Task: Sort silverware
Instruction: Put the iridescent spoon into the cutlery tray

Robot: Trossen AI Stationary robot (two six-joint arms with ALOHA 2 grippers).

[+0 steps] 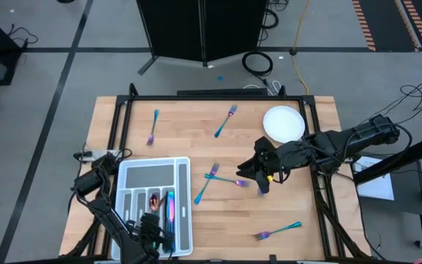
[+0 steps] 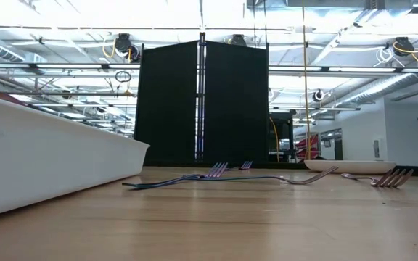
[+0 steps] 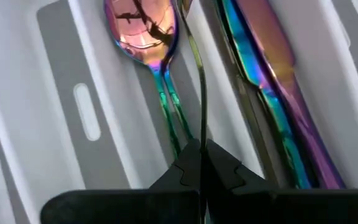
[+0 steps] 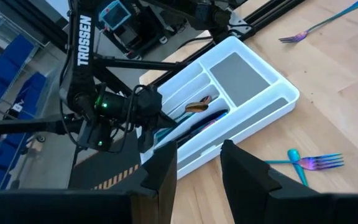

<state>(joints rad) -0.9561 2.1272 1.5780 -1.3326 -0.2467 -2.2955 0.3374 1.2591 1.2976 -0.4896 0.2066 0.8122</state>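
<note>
Over wood tabletop (image 1: 299, 198), my left gripper (image 3: 201, 163) pinches a spoon (image 3: 191, 37) above the tray (image 1: 184, 194); right gripper (image 4: 199, 163) gapes empty above forks (image 4: 312, 163).

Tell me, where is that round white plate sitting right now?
In the high view the white plate lies near the table's far right corner, just beyond the right gripper, with a fork to its left.

Left pincer (image 3: 202, 163) closed, pointing down; right pincer (image 4: 197, 163) parted, raised mid-table
</note>
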